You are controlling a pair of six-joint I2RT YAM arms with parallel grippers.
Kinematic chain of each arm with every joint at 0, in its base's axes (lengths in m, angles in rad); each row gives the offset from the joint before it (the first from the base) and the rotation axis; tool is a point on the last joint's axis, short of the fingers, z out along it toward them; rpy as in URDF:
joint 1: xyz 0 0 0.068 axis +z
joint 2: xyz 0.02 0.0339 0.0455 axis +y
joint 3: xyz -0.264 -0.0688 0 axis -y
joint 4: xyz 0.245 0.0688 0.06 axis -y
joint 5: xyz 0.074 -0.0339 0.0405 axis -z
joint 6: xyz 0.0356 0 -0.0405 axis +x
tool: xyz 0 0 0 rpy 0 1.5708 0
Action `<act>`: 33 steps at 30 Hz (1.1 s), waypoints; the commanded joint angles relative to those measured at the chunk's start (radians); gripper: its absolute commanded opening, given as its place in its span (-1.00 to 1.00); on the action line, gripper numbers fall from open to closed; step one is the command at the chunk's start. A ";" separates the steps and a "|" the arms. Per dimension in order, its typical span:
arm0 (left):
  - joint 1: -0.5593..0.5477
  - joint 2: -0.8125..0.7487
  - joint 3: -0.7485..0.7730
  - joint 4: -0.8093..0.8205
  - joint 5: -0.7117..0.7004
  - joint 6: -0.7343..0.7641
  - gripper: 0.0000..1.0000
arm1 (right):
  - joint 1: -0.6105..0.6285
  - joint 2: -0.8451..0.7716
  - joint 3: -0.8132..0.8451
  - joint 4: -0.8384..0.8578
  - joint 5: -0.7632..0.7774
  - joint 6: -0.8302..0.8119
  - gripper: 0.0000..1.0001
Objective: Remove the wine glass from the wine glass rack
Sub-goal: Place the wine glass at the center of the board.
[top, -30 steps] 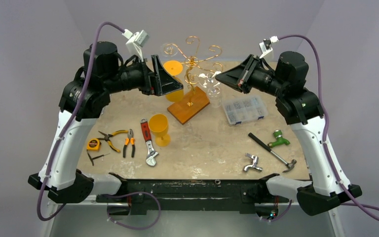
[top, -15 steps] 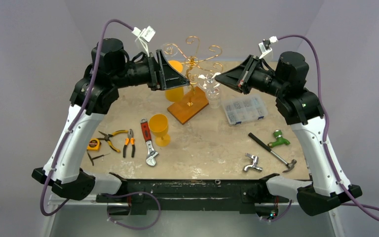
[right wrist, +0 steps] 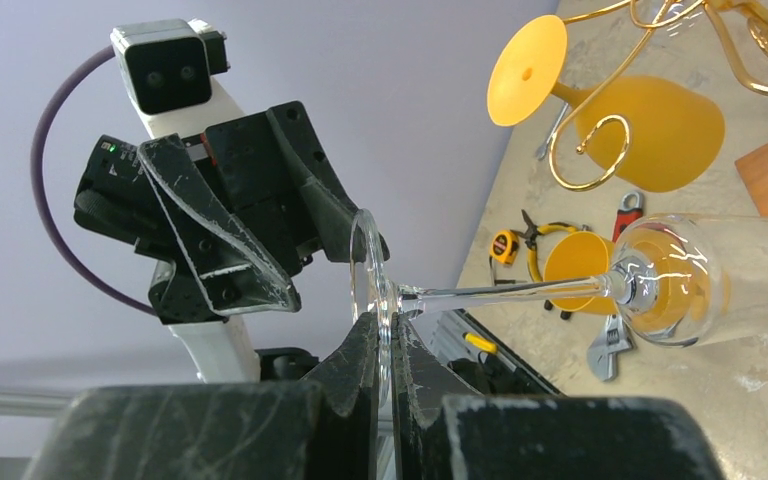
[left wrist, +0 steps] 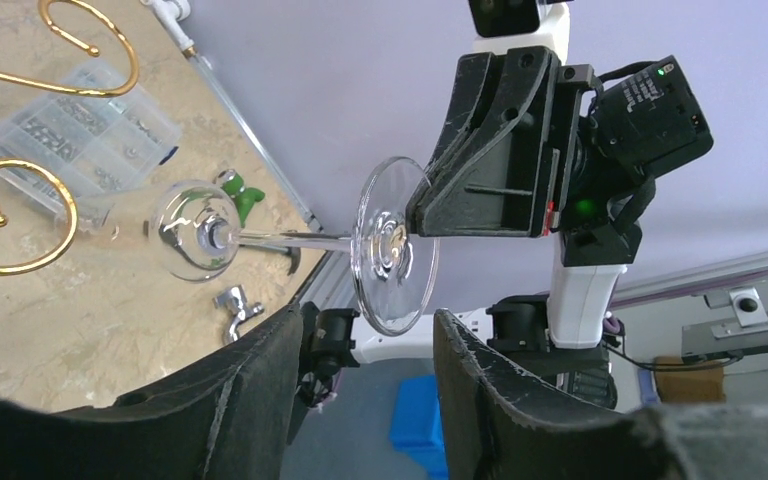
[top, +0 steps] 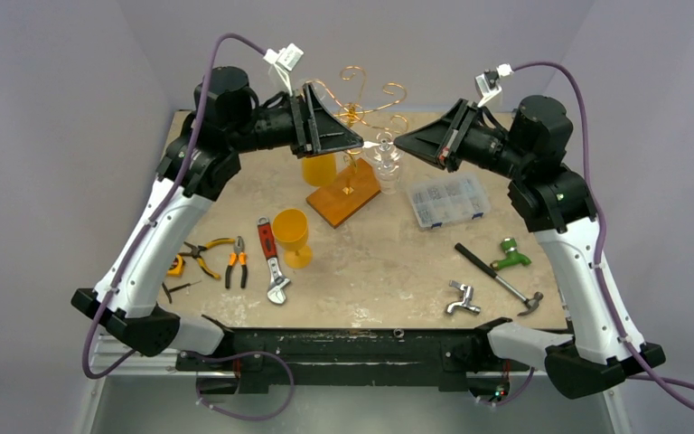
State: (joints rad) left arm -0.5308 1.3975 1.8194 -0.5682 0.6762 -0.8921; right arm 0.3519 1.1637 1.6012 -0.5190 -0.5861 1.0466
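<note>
A clear wine glass (right wrist: 660, 275) hangs upside down in the air beside the golden wire arms of the wine glass rack (top: 354, 107). My right gripper (right wrist: 380, 325) is shut on the rim of its round foot (left wrist: 395, 245). My left gripper (left wrist: 365, 325) faces it from the other side, open, with the foot's near edge just in front of the gap between its fingertips. In the top view the left gripper (top: 358, 143) and right gripper (top: 398, 142) nearly meet above the glass (top: 385, 161). Whether the glass touches the rack I cannot tell. An orange glass (right wrist: 650, 130) hangs on a rack curl.
The rack's wooden base (top: 345, 194) sits mid-table. Another orange glass (top: 291, 231) stands in front of it. A clear parts box (top: 447, 199) lies to the right, then a hammer (top: 499, 276) and two taps. A wrench (top: 271, 258), pliers (top: 208, 255) and tape measure (top: 171, 264) lie front left.
The left arm has swung right to the glass's foot, and its jaws have narrowed. The right arm and the glass have stayed put.
</note>
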 commanded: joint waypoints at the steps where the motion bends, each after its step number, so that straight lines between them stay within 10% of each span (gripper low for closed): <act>1: -0.017 0.010 0.008 0.086 0.023 -0.048 -0.05 | -0.006 -0.026 0.013 0.106 -0.032 0.006 -1.00; 25: -0.075 0.059 0.026 0.114 0.037 -0.077 -0.46 | -0.006 -0.016 0.014 0.127 -0.043 0.010 -1.00; 33: -0.077 0.068 0.033 0.108 0.041 -0.089 -1.00 | -0.006 -0.016 0.000 0.141 -0.052 0.012 -1.00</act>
State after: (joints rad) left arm -0.6025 1.4609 1.8198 -0.4934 0.7013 -0.9783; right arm 0.3500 1.1645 1.5944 -0.4873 -0.6037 1.0531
